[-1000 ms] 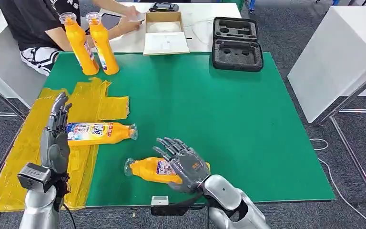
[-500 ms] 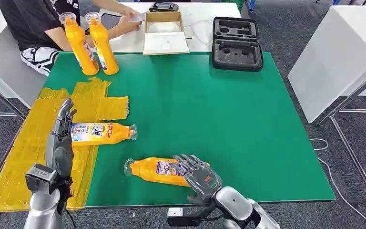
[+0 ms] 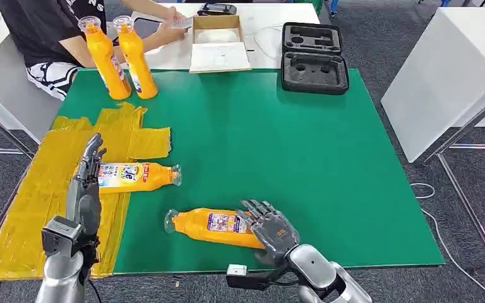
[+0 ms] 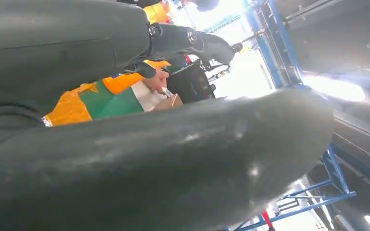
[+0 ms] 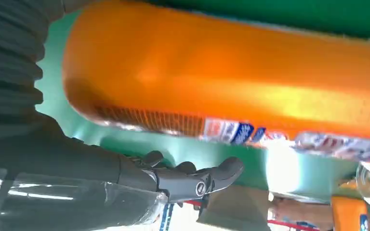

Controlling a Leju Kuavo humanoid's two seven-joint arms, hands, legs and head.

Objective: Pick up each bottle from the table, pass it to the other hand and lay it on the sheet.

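Head view: the right hand [image 3: 270, 228] covers the base end of a lying bottle [image 3: 211, 225] near the front edge of the green surface [image 3: 278, 145]; whether its fingers clasp it is unclear. The left hand [image 3: 84, 189] stands with fingers straight, holding nothing, beside a second bottle [image 3: 132, 177] lying partly on the yellow sheet [image 3: 31, 196]. Two upright bottles [image 3: 119, 58] stand at the far corner near a seated person [image 3: 44, 31]. An open black case [image 3: 314, 58] shows bare foam.

Left wrist view: grey fingers [image 4: 188, 41] block most.

Right wrist view: the orange bottle [image 5: 231, 86] looms close above dark fingers [image 5: 192, 180] held clear of it.
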